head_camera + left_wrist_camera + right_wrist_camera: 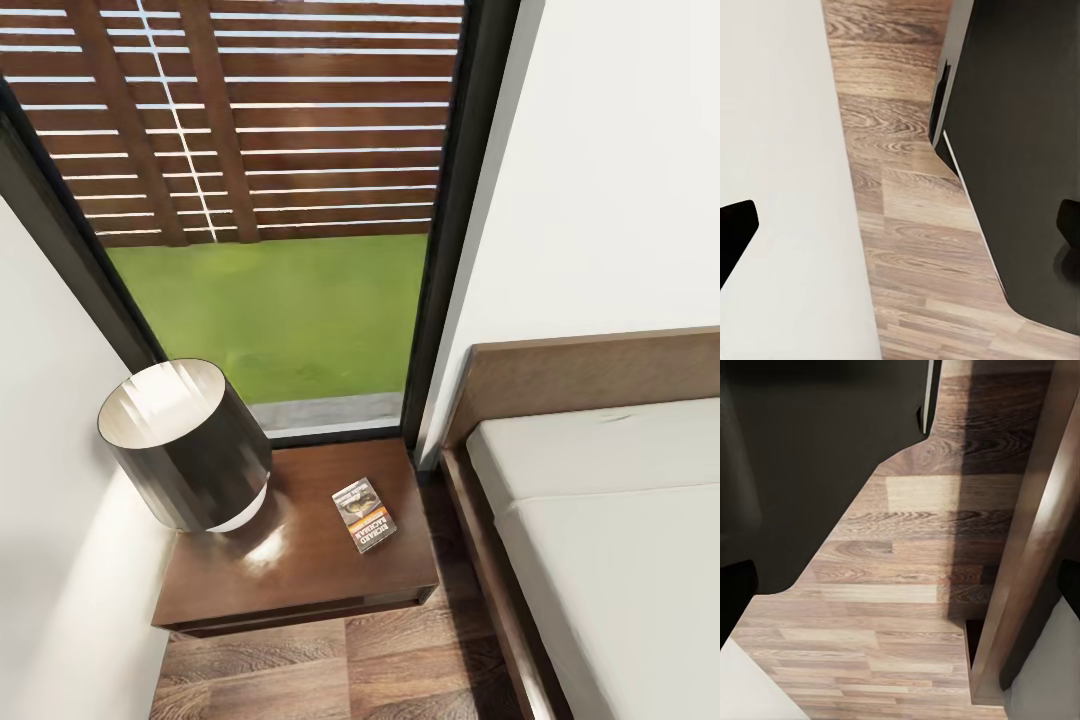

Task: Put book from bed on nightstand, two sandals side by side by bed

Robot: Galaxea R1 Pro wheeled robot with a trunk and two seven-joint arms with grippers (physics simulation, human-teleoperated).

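Observation:
The book (pixel 364 514) lies flat on the dark reddish-brown nightstand (pixel 300 585), face up, near the side closest to the bed. The bed (pixel 620 560) with its off-white mattress and brown headboard stands to the right of the nightstand. My left gripper (pixel 900 229) is open over the wood floor, with nothing between its black fingertips (pixel 735 234). Also open and holding nothing, my right gripper (pixel 900 585) hangs over the floor beside the bed frame (pixel 1020 585). The sandals are out of view.
A dark drum-shade lamp (pixel 185 445) takes up the nightstand's left half. Behind it is a tall window (pixel 280 300) onto grass and a slatted fence. A white wall (pixel 60 560) closes in the left. A narrow strip of plank floor (pixel 400 670) runs between nightstand and bed.

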